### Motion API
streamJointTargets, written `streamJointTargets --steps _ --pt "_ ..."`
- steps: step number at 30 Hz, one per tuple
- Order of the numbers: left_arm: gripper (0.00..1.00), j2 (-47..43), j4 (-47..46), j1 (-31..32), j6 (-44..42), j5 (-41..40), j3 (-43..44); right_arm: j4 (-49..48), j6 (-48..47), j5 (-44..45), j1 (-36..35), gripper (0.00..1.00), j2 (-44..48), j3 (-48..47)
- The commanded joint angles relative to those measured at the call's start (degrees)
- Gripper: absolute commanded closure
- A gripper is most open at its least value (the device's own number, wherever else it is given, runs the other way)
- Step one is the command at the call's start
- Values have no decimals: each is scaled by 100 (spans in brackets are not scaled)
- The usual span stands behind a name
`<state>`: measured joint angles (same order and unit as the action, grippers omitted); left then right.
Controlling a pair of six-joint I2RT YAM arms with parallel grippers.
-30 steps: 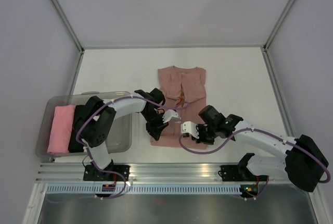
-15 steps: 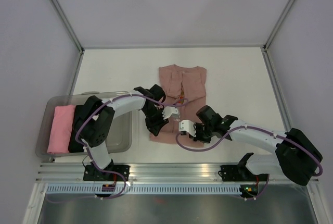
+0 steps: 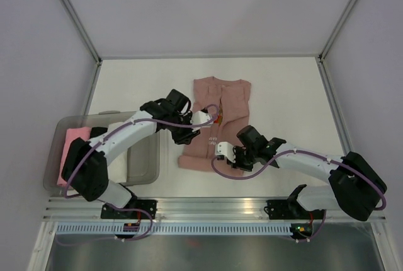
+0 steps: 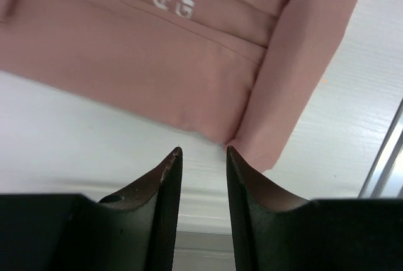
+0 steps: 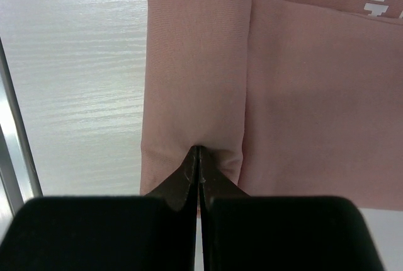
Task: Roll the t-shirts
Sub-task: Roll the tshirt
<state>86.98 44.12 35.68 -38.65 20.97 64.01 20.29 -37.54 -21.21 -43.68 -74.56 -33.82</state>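
A dusty-rose t-shirt [image 3: 221,98] lies on the white table, folded into a long strip, with its hem towards the near edge. My right gripper [image 3: 225,155] is shut on a pinch of the cloth at the strip's folded edge by the hem; in the right wrist view [image 5: 199,149] the cloth [image 5: 315,94] puckers around the tips. My left gripper [image 3: 201,125] hovers over the strip's left side. It is open and empty in the left wrist view [image 4: 203,151], with the shirt's hem corner [image 4: 157,63] just beyond the tips.
A translucent grey bin [image 3: 141,164] stands at the near left and holds a rolled pink bundle [image 3: 74,157]. The metal rail [image 3: 208,205] runs along the near edge. Grey walls enclose the table.
My left gripper has lifted off the hem and drawn back towards the far side, and now stands open. My right gripper has shifted slightly left along the hem, still shut on the cloth.
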Motion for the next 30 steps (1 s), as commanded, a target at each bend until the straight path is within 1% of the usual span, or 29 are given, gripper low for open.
streamJointTargets --steps 1,2,3,4,5,6,7,8,9,10,11,13,15,19,22,24,30 --pt "60 -514 -588 -35 -98 -59 -99 62 36 -15 105 100 -120 51" --pt "60 -707 -658 0 -133 177 -360 54 80 -15 123 100 -85 43" --pt "60 -918 -850 87 -203 179 -615 45 89 -23 140 100 -41 43" --pt "60 -1416 -1279 306 -508 110 -948 36 115 -23 175 100 -14 51" --pt "60 -1664 -1544 421 -720 -65 -1682 -16 133 -41 202 100 12 60" --pt "58 -2180 -1764 526 -914 -136 -2047 -17 142 -67 228 100 56 77" --pt "56 -2394 -1975 667 -1255 -146 -2372 -34 142 -76 255 100 74 86" --pt "54 -2579 -2334 729 -1407 -137 -2906 -60 142 -93 272 100 82 95" --pt "51 -2755 -2477 799 -1547 -163 -3129 -61 142 -102 281 100 82 104" --pt "50 -2904 -2635 1052 -1723 -251 -3314 -52 150 -111 281 100 91 95" --pt "49 -2906 -2880 1203 -1759 -547 -3586 -43 142 -111 290 100 83 95" --pt "48 -2810 -3101 1493 -1699 -952 -3746 -43 142 -111 299 100 74 86" --pt "47 -2564 -3304 1634 -1558 -1121 -3747 -34 142 -111 299 100 47 69" --pt "46 -2274 -3524 1845 -1575 -1542 -3790 -17 159 -129 299 100 39 51" --pt "46 -2098 -3699 1890 -1549 -1823 -3790 -8 150 -111 299 100 39 43" --pt "46 -2045 -3717 1890 -1549 -1930 -3799 36 150 -111 299 100 39 25" --pt "46 -2089 -3770 1890 -1601 -1913 -3913 71 124 -94 299 100 21 -1"
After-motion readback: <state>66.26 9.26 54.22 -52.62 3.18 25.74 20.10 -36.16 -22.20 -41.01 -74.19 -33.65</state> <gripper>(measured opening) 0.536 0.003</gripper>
